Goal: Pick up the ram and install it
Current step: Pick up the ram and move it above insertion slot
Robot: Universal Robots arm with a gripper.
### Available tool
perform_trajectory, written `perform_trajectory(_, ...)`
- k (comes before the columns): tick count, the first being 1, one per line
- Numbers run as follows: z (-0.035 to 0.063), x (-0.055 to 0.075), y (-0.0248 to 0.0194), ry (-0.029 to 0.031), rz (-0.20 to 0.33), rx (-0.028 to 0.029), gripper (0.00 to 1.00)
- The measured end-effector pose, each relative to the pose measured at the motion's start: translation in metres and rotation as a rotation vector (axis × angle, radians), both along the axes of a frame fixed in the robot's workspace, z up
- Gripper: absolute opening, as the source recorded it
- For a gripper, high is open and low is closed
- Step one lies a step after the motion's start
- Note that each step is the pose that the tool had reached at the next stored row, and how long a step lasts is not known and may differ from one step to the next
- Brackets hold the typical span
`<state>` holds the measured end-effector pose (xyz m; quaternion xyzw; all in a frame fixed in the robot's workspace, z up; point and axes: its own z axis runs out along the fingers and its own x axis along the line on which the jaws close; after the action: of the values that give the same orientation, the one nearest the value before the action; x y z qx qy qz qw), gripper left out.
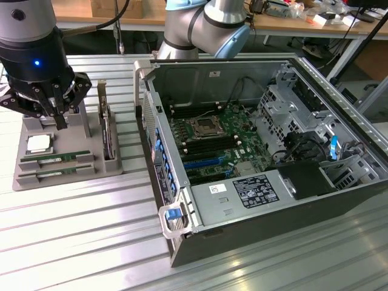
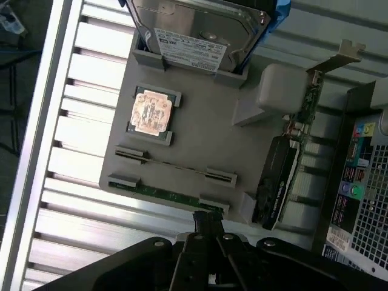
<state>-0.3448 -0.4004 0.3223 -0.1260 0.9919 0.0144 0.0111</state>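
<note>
While the robot arm (image 1: 206,24) is bending in over the far edge of the work surface, its black gripper (image 1: 60,121) is hanging above a grey holder (image 1: 106,168) that is sitting on the slatted metal table (image 1: 73,242), to the exterior view's left of the open computer case (image 1: 273,227). The pincer is fully closed, its fingers pressing together and gripping nothing, with the tips hovering clear of the parts below. The ram (image 1: 51,174) is lying on its long edge in the holder's outermost slot, and a second ram stick (image 1: 51,159) is lying parallel in the next slot, just beside it. In the wrist view the closed fingertips are sitting just off 1 end of the outer stick, nearer to it than to anything else, though whether they are touching it cannot be told. Beyond the 2 sticks a square CPU chip (image 2: 151,112) is resting flat in its recess, and a hard drive (image 2: 194,30) is standing at the holder's far end. An expansion card (image 2: 285,176) with a metal bracket is standing upright along the side facing the case, and inside the case the motherboard (image 1: 212,139) is lying exposed.
</note>
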Motion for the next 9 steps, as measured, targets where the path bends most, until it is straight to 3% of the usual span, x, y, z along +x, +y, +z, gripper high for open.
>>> perform_trajectory(6, -0.0008, 0.0000, 0.0000, 0.0000, 0.222, -0.0012, 0.11)
perform_trajectory(9, -0.0012, 0.0000, 0.0000, 0.0000, 0.289, -0.0016, 0.11)
